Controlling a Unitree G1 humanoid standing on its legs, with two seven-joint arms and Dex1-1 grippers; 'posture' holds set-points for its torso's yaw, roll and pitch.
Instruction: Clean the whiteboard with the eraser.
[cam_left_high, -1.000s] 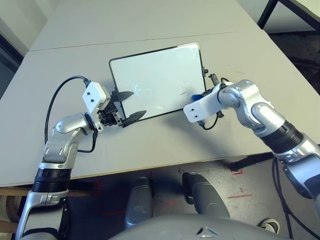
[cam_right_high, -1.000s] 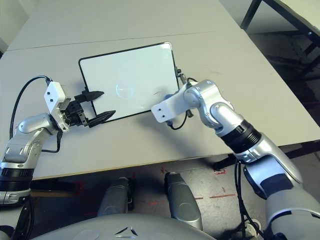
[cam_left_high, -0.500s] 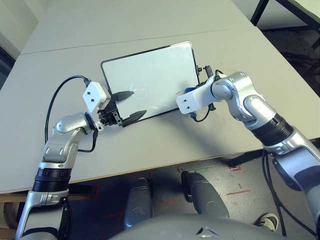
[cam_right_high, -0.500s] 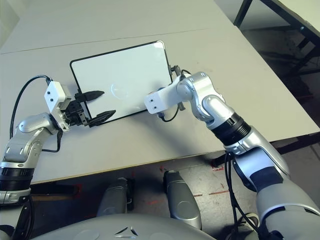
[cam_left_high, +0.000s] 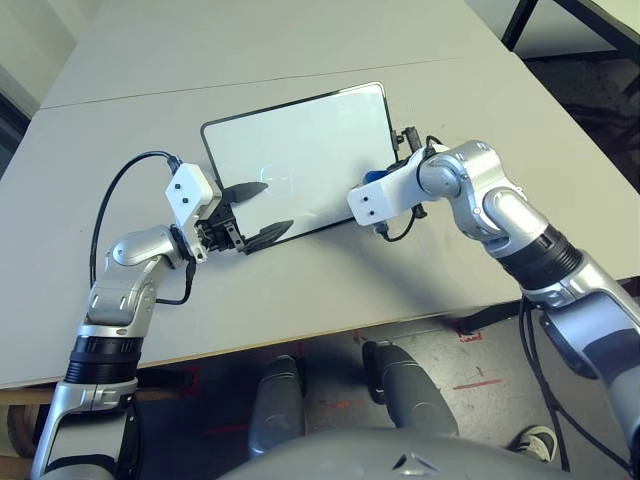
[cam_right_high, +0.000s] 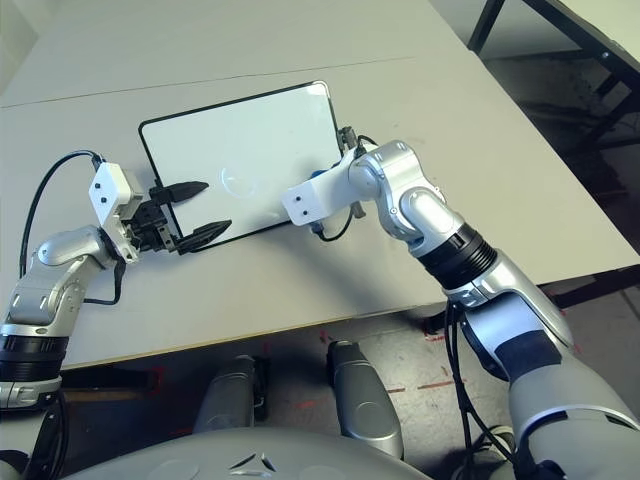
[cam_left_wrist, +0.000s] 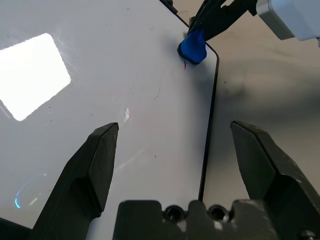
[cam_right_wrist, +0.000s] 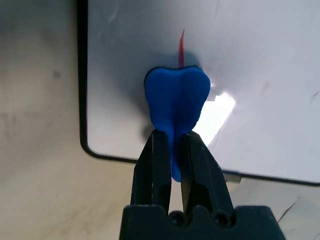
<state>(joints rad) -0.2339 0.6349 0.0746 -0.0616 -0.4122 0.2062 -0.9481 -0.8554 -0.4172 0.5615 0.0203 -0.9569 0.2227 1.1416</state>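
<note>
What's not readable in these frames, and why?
- Eraser underside: turned toward the whiteboard in the right wrist view, so contact is unclear.
- Red mark's near end: behind the eraser, right wrist view.
- Right gripper's fingertips: behind its white housing, left eye view.

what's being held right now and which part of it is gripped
The eraser, pinched by its narrow end in the right gripper's jaws. The left gripper holds nothing.
</note>
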